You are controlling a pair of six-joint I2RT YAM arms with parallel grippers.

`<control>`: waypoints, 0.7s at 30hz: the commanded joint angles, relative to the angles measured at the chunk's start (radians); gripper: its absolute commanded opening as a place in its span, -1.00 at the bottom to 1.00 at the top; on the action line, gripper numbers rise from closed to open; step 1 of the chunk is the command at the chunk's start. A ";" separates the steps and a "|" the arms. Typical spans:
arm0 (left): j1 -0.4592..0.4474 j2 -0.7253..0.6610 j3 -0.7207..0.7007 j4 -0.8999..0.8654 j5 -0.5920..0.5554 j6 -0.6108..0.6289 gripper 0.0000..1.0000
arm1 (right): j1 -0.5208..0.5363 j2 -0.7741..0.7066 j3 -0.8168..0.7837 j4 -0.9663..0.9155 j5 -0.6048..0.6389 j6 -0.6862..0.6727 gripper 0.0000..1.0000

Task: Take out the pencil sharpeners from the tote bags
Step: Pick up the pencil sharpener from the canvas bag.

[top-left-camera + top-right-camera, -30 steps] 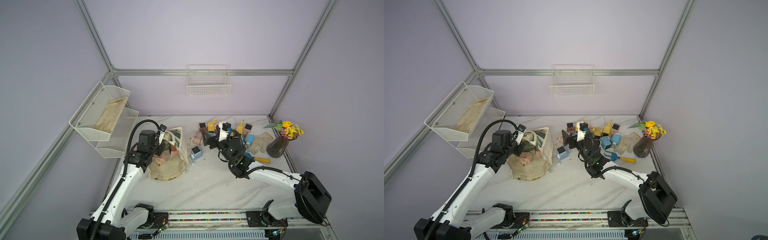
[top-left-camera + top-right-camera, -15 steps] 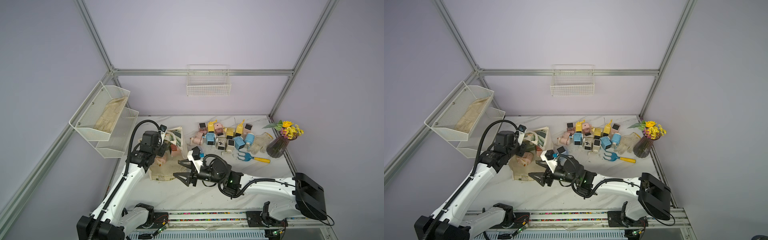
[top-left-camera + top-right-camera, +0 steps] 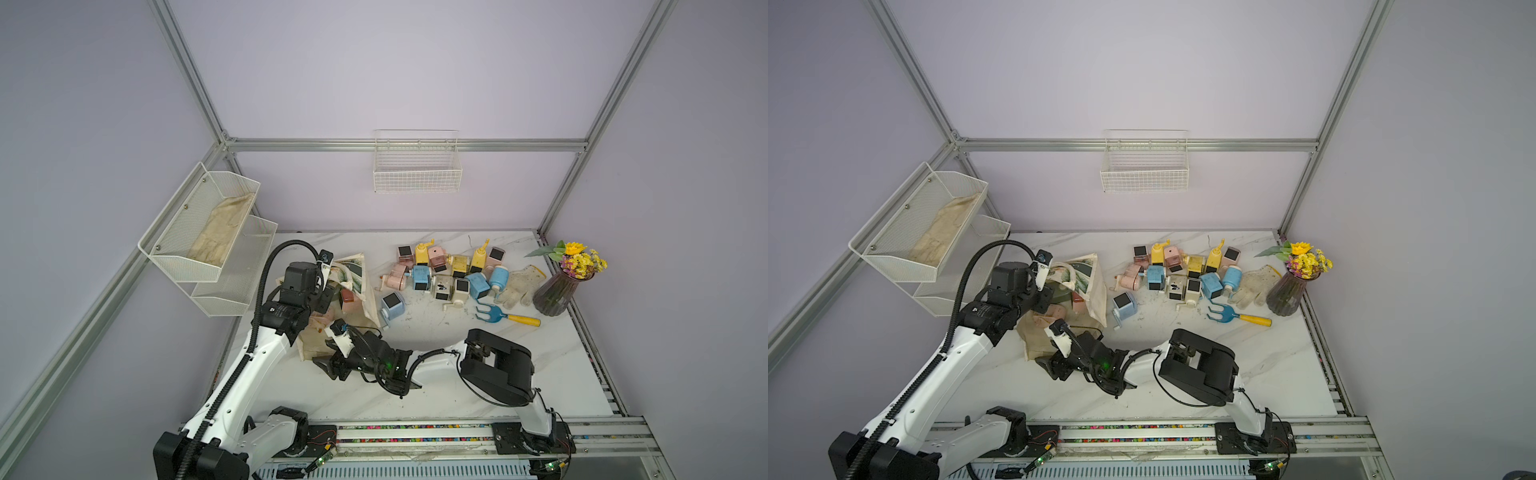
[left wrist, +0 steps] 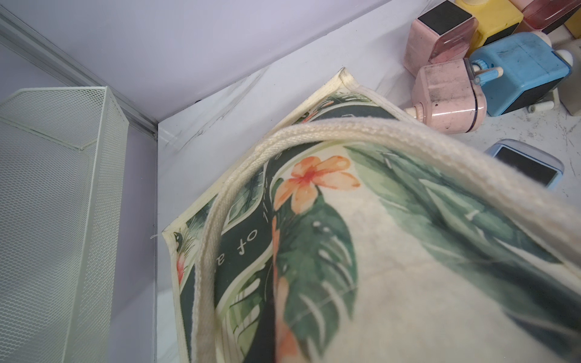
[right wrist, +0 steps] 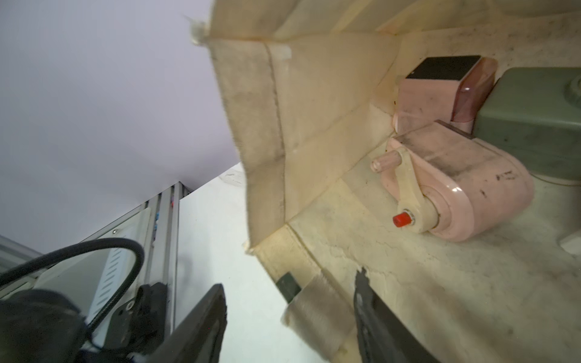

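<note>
Sharpeners (image 3: 446, 270) out of the bag stand in a cluster on the far part of the desk (image 3: 478, 374) in both top views, with one blue sharpener (image 3: 392, 305) apart, near the tote bag (image 3: 353, 307). The bag lies left of that cluster, mouth open, with pink sharpeners visible inside. A glove (image 3: 519, 284), a blue hand rake (image 3: 505, 316) and a vase of flowers (image 3: 555, 291) sit to the right of the cluster. The left claw (image 3: 328, 291) is at the bag's upper edge; its fingers are hidden there, and it reads as shut. The right claw (image 3: 332, 365) sits low at the bag's near edge.

Left wrist view: a bag handle (image 4: 314, 132) and the leafy print fill the frame; the claw itself is out of sight. Pink and blue sharpeners stand on the desk beyond.

Right wrist view: the right claw (image 5: 292, 301) has its fingers (image 5: 201, 317) apart, straddling the bag's near edge of cloth; whether they press it cannot be told. Inside lie a pink sharpener (image 5: 465, 195) on its side, a second pink one (image 5: 440, 91) and a green one (image 5: 534, 119).
</note>
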 commanded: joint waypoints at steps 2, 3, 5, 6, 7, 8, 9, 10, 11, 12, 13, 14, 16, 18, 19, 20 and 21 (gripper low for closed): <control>-0.003 -0.032 0.070 0.042 -0.010 -0.036 -1.00 | -0.023 0.069 0.072 0.036 0.130 0.026 0.46; -0.002 -0.032 0.071 0.043 -0.008 -0.035 -1.00 | -0.033 0.086 0.088 0.034 0.148 0.031 0.54; -0.003 -0.032 0.069 0.043 -0.007 -0.032 -1.00 | -0.046 0.117 0.119 0.029 0.146 0.024 0.67; -0.003 -0.029 0.068 0.043 -0.010 -0.030 -1.00 | -0.050 0.129 0.136 0.019 0.173 0.018 0.71; -0.003 -0.027 0.067 0.042 -0.018 -0.030 -1.00 | -0.049 0.141 0.151 0.001 0.218 0.015 0.77; -0.003 -0.025 0.068 0.040 -0.023 -0.031 -1.00 | -0.051 0.154 0.165 -0.007 0.243 0.015 0.81; -0.003 -0.023 0.069 0.040 -0.023 -0.030 -1.00 | -0.054 0.171 0.186 -0.019 0.258 0.014 0.83; -0.003 -0.023 0.069 0.040 -0.022 -0.031 -1.00 | -0.057 0.190 0.208 -0.039 0.264 0.010 0.84; -0.003 -0.021 0.070 0.040 -0.017 -0.033 -1.00 | -0.059 0.217 0.243 -0.064 0.272 0.009 0.84; -0.003 -0.020 0.069 0.040 -0.015 -0.032 -1.00 | -0.064 0.244 0.281 -0.092 0.279 0.006 0.84; -0.003 -0.021 0.068 0.039 -0.014 -0.032 -1.00 | -0.064 0.264 0.313 -0.121 0.289 0.000 0.84; -0.003 -0.018 0.068 0.039 -0.014 -0.033 -1.00 | -0.064 0.282 0.337 -0.128 0.296 -0.013 0.84; -0.003 -0.020 0.068 0.039 -0.014 -0.033 -1.00 | -0.066 0.313 0.375 -0.125 0.290 -0.034 0.84; -0.003 -0.019 0.069 0.039 -0.013 -0.033 -1.00 | -0.070 0.357 0.448 -0.169 0.305 -0.032 0.84; -0.002 -0.017 0.069 0.039 -0.013 -0.033 -1.00 | -0.073 0.374 0.484 -0.199 0.305 -0.023 0.83; -0.003 -0.017 0.069 0.038 -0.012 -0.033 -1.00 | -0.077 0.392 0.514 -0.220 0.303 -0.016 0.80; -0.003 -0.015 0.069 0.039 -0.012 -0.032 -1.00 | -0.081 0.402 0.533 -0.226 0.305 -0.009 0.75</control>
